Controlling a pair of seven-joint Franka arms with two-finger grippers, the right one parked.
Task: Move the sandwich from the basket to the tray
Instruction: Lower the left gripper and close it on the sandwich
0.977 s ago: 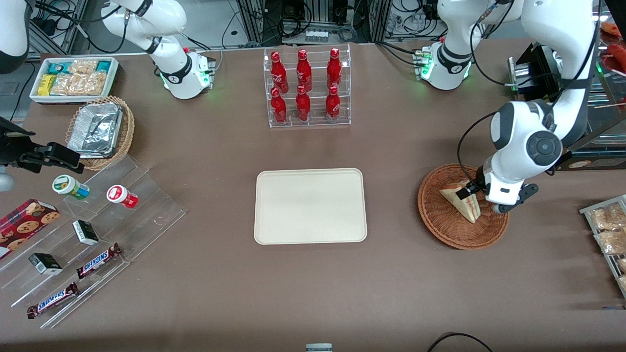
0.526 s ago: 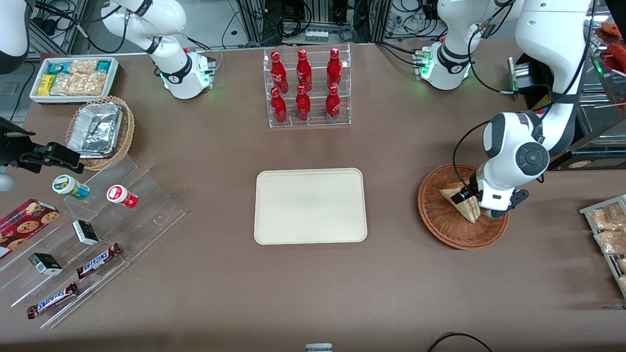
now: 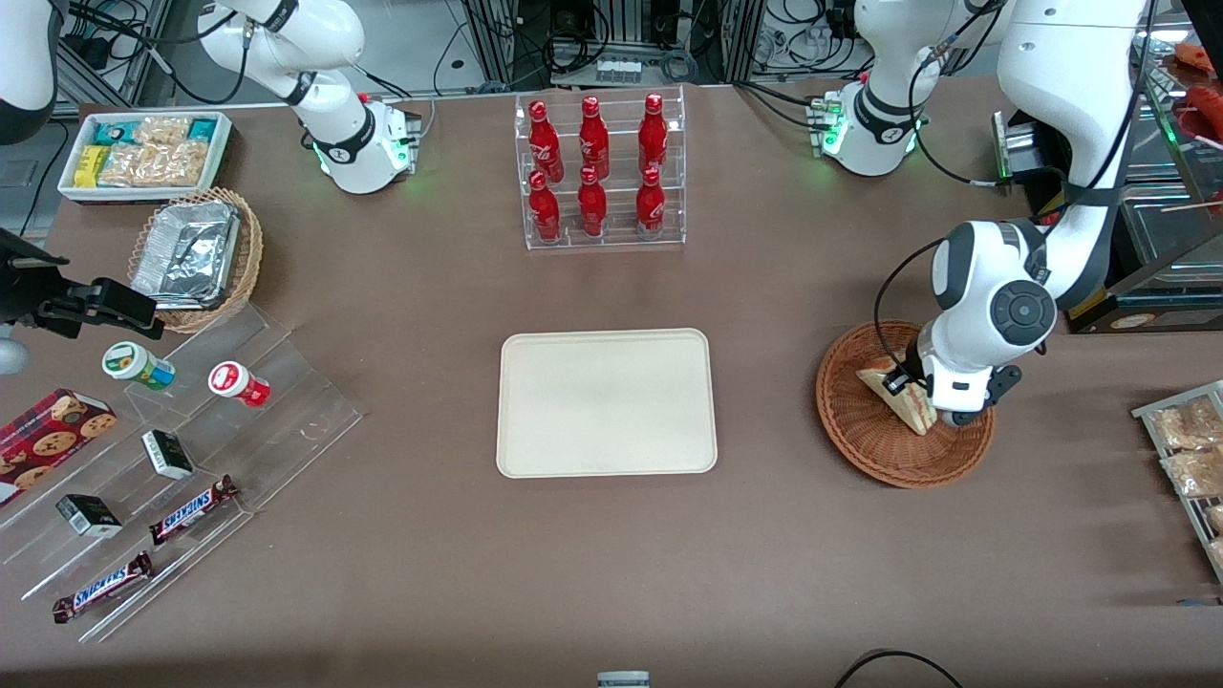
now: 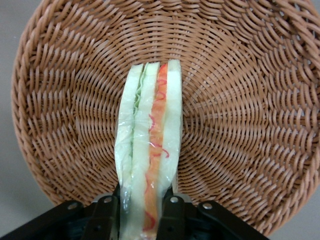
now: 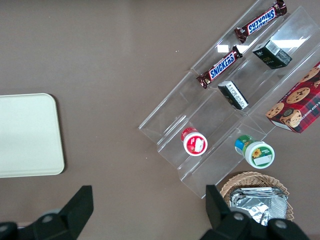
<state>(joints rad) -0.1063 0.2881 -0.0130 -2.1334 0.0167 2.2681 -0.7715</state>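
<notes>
The sandwich (image 3: 898,397) (image 4: 149,145), a pale wedge with orange and green filling, stands on edge in the reddish-brown wicker basket (image 3: 865,430) (image 4: 240,115) toward the working arm's end of the table. My gripper (image 3: 919,394) (image 4: 142,212) is down in the basket, shut on the sandwich, one black finger pressing each bread face. The cream tray (image 3: 606,402) (image 5: 27,135) lies flat at the table's middle, apart from the basket, with nothing on it.
A clear rack of red bottles (image 3: 599,172) stands farther from the front camera than the tray. Toward the parked arm's end are a foil-filled wicker basket (image 3: 196,256), a white snack bin (image 3: 143,153) and acrylic steps with snacks (image 3: 182,459). Packets (image 3: 1185,444) lie near the basket.
The arm's wrist has shifted a little toward the tray and down. The sandwich, held in the fingers, is still inside the basket.
</notes>
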